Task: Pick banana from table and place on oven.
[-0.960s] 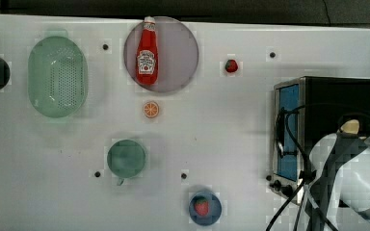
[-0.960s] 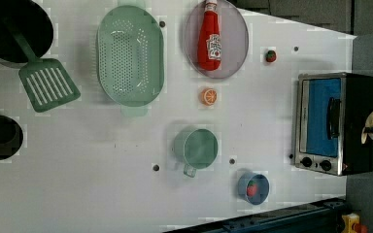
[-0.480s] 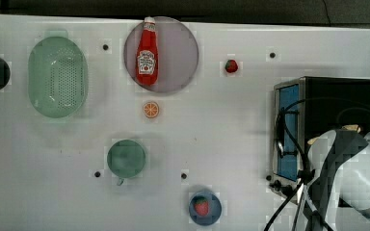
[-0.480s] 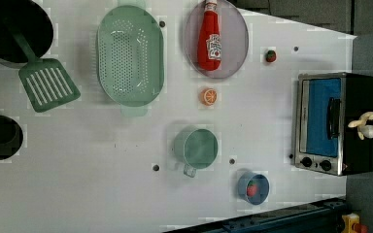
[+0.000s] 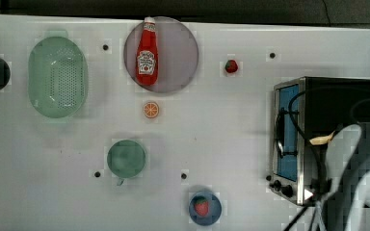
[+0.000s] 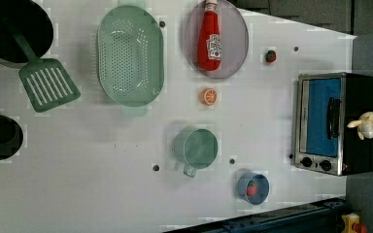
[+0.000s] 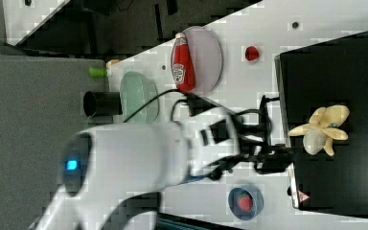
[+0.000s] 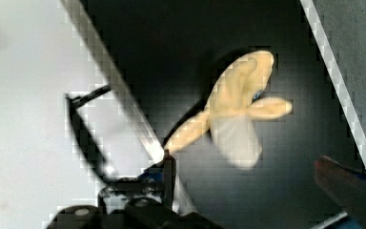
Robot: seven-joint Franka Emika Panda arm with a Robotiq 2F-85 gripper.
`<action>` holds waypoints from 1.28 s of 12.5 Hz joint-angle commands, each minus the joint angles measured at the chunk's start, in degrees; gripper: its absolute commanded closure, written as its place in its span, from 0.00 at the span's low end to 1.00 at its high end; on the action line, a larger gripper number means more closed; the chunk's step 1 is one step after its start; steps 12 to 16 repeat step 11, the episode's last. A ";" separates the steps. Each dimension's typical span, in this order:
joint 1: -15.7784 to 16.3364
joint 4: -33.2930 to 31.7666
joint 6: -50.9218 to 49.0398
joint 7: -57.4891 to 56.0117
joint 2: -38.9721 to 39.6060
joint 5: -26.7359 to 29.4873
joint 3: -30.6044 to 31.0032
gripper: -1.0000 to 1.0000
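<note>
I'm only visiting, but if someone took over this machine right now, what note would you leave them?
Gripper: fingers open, holding nothing, above the oven top.
Banana: lies on the black top of the oven, peeled-looking, free of the fingers.
Table: the other toys sit there untouched.
Done: banana picked and set on the oven.
Left: probably just pull the arm clear.

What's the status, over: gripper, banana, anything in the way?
Gripper open, holding nothing. Banana lying on the oven top, released. Nothing in the way.
</note>
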 commanded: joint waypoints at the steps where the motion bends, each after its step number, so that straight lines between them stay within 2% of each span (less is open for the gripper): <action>1: 1.91 6.02 -6.65 4.47 -6.05 1.66 5.09 0.00; 6: 2.41 5.89 -16.11 35.77 -12.25 0.51 18.60 0.00; 10: 2.43 5.86 -19.15 52.91 -14.08 0.52 28.05 0.00; 11: 2.43 5.83 -19.76 55.83 -14.53 0.51 29.06 0.00; 16: 2.43 5.83 -19.76 55.83 -14.53 0.51 29.06 0.00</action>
